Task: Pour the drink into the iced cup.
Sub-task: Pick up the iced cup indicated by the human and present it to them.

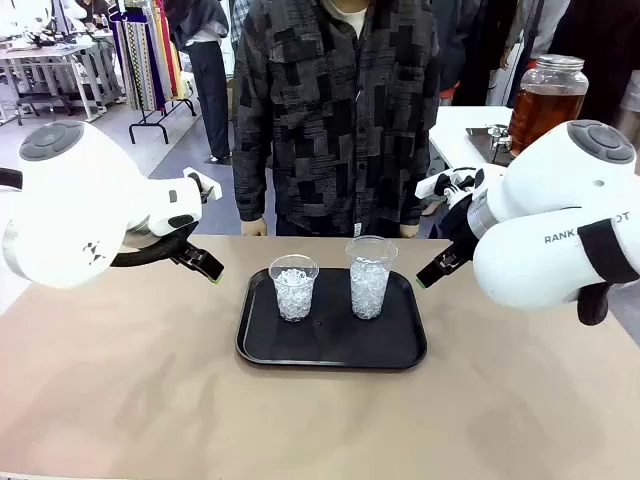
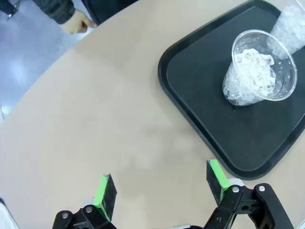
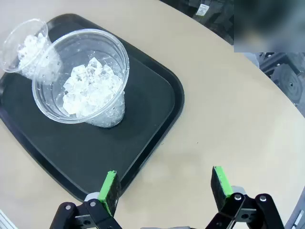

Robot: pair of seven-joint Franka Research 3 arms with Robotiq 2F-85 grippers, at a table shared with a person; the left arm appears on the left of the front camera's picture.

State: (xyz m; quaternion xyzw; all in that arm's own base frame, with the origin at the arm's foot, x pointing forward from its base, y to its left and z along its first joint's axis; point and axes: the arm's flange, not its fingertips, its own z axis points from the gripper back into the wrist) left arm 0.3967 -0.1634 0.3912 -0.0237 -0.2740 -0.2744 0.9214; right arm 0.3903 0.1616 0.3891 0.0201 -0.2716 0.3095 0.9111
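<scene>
Front view: a black tray point(image 1: 330, 352) lies mid-table with a shorter cup point(image 1: 294, 288) and a taller cup point(image 1: 370, 278) standing upright on it, near each other, both holding ice and no liquid. The drink point(image 1: 540, 112) sits in a lidded dispenser jar point(image 1: 556, 68) on another table behind the person, well apart from the cups. The left gripper point(image 1: 213, 232) and right gripper point(image 1: 428, 235) hang either side of the tray, holding nothing.

Left wrist view: jaws apart over bare tabletop just beside the tray's edge, the shorter cup beyond. The person's hand point(image 2: 76, 23) rests at the far table edge.

Right wrist view: jaws apart likewise, off the tray's corner, the taller cup nearest.

Assessment: pouring has not begun. The next move calls for bringing cup and jar together, probably by gripping a cup low and keeping it level
</scene>
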